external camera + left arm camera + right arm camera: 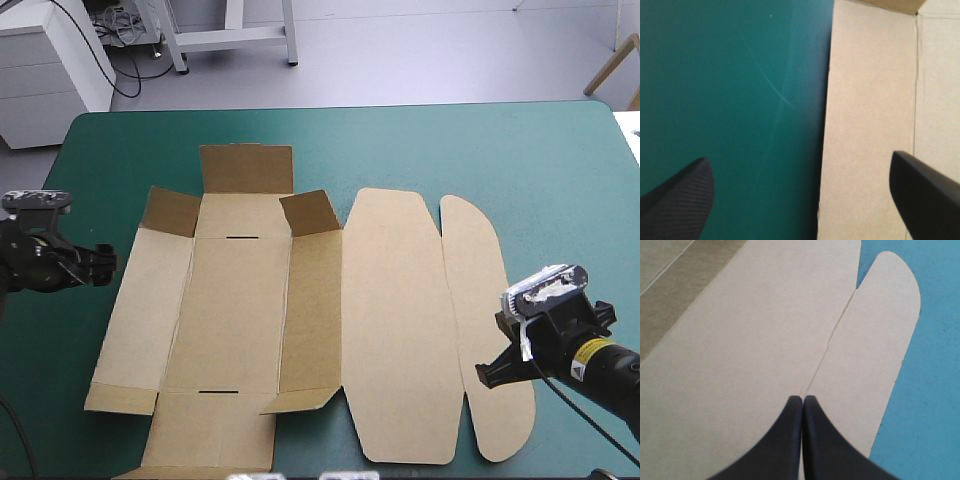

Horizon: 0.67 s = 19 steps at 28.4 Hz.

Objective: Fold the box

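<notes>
Brown box (300, 320), cut board sheet spread mostly flat mid-table, small corner flaps slightly raised, rounded lid panels rightward

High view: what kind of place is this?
Probably a robotics lab workbench: a table with a teal-green cover, a mostly flat brown box, and the left arm and right arm at its sides.

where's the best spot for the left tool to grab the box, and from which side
Probably the free outer edge of the box's long left side panel, coming in from the table's left edge. That panel lies flat with its long edge facing the left tool, whose open fingers stand either side of that edge.
</notes>
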{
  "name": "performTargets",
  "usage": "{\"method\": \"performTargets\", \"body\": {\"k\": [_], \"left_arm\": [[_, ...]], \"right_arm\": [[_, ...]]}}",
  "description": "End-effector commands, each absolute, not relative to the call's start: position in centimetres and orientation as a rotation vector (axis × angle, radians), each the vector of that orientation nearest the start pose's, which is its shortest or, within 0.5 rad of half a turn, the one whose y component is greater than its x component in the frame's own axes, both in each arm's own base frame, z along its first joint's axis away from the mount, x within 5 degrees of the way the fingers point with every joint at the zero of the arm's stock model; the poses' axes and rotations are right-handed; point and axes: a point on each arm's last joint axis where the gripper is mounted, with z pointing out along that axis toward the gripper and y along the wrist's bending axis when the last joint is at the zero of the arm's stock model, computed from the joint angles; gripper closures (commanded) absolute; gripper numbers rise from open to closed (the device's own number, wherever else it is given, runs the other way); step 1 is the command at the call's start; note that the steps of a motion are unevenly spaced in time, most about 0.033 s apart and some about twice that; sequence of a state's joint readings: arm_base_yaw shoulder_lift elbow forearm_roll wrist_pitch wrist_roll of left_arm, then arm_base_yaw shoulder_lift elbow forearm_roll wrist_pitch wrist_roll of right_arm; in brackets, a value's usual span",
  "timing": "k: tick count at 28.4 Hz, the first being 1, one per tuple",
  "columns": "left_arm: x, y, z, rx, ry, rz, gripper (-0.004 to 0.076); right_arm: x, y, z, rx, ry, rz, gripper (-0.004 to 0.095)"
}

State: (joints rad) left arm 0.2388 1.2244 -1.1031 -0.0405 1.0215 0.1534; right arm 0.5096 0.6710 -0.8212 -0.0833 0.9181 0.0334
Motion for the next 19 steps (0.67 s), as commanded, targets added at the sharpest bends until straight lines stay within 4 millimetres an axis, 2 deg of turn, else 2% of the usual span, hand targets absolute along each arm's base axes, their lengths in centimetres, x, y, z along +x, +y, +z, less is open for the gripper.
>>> {"method": "performTargets", "body": {"k": [1,4,9,15,16,19], "left_arm": [[23.1,7.5,34.0,-0.215,2.557,-0.149,0.0052],[23.4,9.6,32.2,-0.316,2.619,-0.337,0.0052],[23.9,10.6,29.4,-0.287,2.741,-0.367,0.0052],[23.5,9.7,25.9,-0.145,2.792,-0.498,0.0052],[23.1,9.2,24.6,-0.166,2.817,-0.539,0.0052],[22.7,8.0,23.5,-0.125,2.868,-0.586,0.0052]], "right_arm": [[9.5,4.6,36.0,-0.509,2.096,0.219,0.0927],[8.6,4.1,35.6,-0.503,2.079,0.231,0.0927],[6.7,3.1,34.9,-0.479,2.030,0.259,0.0927],[5.2,2.3,34.7,-0.465,1.979,0.271,0.0927],[5.0,2.2,34.7,-0.461,1.968,0.274,0.0927],[4.8,2.1,34.6,-0.462,1.968,0.269,0.0927]]}}
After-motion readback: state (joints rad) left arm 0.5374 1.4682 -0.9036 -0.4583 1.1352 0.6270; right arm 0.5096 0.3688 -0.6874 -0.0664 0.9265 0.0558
